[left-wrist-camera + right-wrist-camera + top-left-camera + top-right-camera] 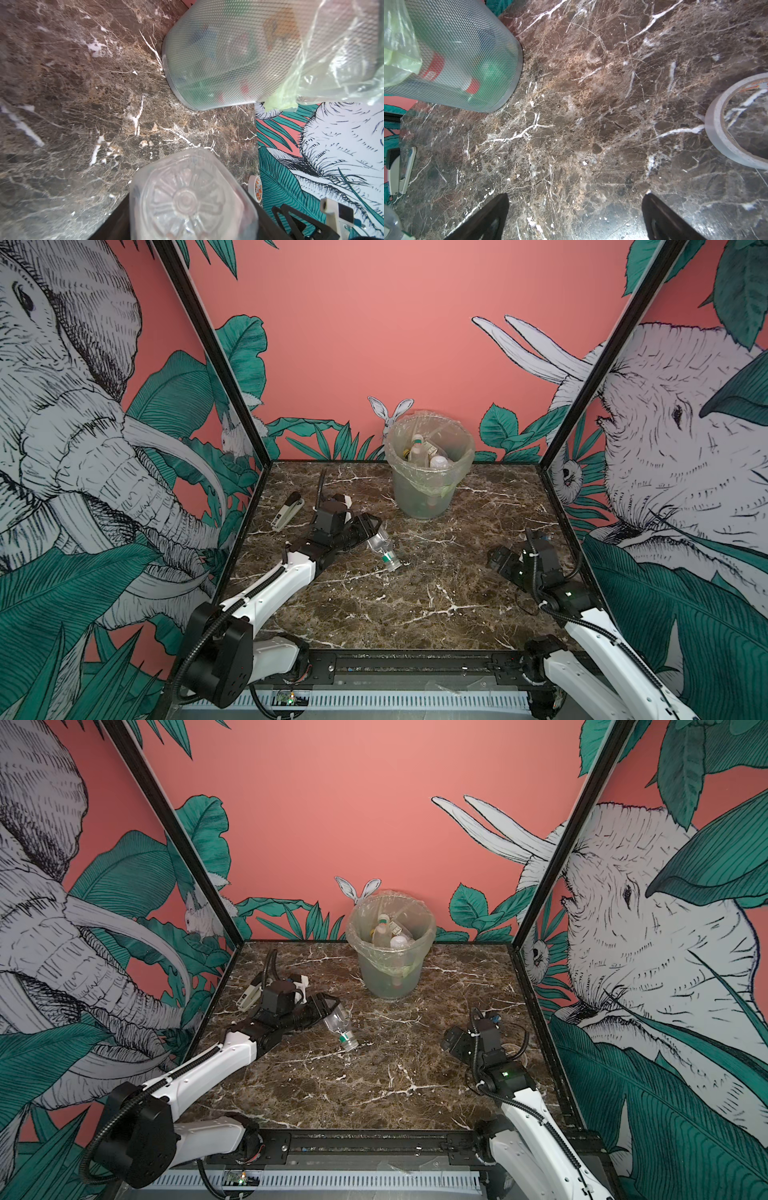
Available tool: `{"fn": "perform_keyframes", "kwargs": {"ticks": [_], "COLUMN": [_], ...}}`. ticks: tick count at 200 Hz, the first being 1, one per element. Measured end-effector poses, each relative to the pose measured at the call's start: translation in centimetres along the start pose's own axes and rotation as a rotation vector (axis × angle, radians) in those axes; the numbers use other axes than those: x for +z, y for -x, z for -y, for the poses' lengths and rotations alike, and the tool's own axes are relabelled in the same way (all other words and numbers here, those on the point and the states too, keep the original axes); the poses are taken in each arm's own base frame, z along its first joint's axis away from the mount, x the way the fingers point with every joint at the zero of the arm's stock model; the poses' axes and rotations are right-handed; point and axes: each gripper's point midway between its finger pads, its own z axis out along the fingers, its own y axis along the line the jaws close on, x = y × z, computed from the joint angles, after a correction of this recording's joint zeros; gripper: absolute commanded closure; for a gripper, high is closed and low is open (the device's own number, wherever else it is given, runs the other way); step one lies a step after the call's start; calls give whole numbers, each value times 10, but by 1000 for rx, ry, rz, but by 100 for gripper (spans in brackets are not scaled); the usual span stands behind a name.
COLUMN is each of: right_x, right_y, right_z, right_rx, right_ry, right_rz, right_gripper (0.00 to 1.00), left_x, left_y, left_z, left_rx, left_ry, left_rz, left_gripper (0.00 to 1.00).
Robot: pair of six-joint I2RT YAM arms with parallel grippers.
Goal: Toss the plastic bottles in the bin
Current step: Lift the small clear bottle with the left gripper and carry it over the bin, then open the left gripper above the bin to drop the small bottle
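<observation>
OK, left gripper (372, 533) is clamped on a clear bottle (383, 549) w/ a green band at the neck. It has it by the base end, neck angled down toward the table (415, 614). Can't tell if the neck tip touches the table or hangs just above it. The right gripper (501, 560) is spread wide w/ nothing in it, low on the right side, tape roll (714, 133) near it.

The bin (419, 497) sits at the back, about centre, only a short way from the held bottle. Several bottles (417, 450) are inside already, stacked fairly high. No other bottle out on the table that I can see, so prob the last one.

What could go wrong, imo:
- The grip is at one end of a thin, slick bottle, so the long free end can swing or twist out on the lift.
- Squeeze harder & the wall may buckle and pop loose.
- Come in too low & the neck clips the rim or snags the crinkly bag. The bin looks light, so that might shove or tip it.
- The pile inside is high, so a drop near the edge could bounce back out.
- The stapler (286, 510) lies just beside the left arm, & a wide swing might knock it.
</observation>
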Motion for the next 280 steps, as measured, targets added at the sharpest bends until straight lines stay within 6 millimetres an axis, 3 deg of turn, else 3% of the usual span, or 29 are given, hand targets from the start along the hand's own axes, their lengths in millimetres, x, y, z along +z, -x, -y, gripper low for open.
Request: {"fn": "perform_keyframes", "kwargs": {"ticks": [38,59,93,136,150,165,181,206,221,234,249,262,280], "right_x": [1,1,0,-3,-4,-7,-11,-21,-26,-28,-29,-28,-27], "right_y": [1,1,1,3,4,6,10,17,19,19,19,19,18], "right_z": [-1,-1,-1,-2,-3,-3,-6,-8,-8,-7,-6,-5,-4], "right_rx": [-1,-4,-8,-5,-5,-4,-3,-3,-2,-2,-5,-8,-13], "right_ry": [1,2,4,14,19,21,26,36,38,40,35,30,18], "right_rz": [1,2,4,16,22,27,40,66,79,85,85,84,76], "right_gripper": [0,1,1,1,0,1,0,1,1,1,1,1,1], "left_x": [-1,-3,-18,-23,-9,19,57,116,129,121,89,44,-36], "left_y": [-5,6,55,150,177,201,213,209,206,209,217,227,237], "left_z": [8,28,95,207,236,255,261,237,227,228,243,262,289], "left_rx": [-36,-42,-23,26,31,26,14,-50,-56,-35,5,50,132], "left_ry": [-38,-73,-190,-368,-416,-437,-442,-385,-332,-307,-312,-330,-371], "left_rz": [-33,-39,33,170,202,226,219,158,135,141,179,233,336], "left_gripper": [69,68,60,57,51,37,1,1,1,0,1,0,1]}}
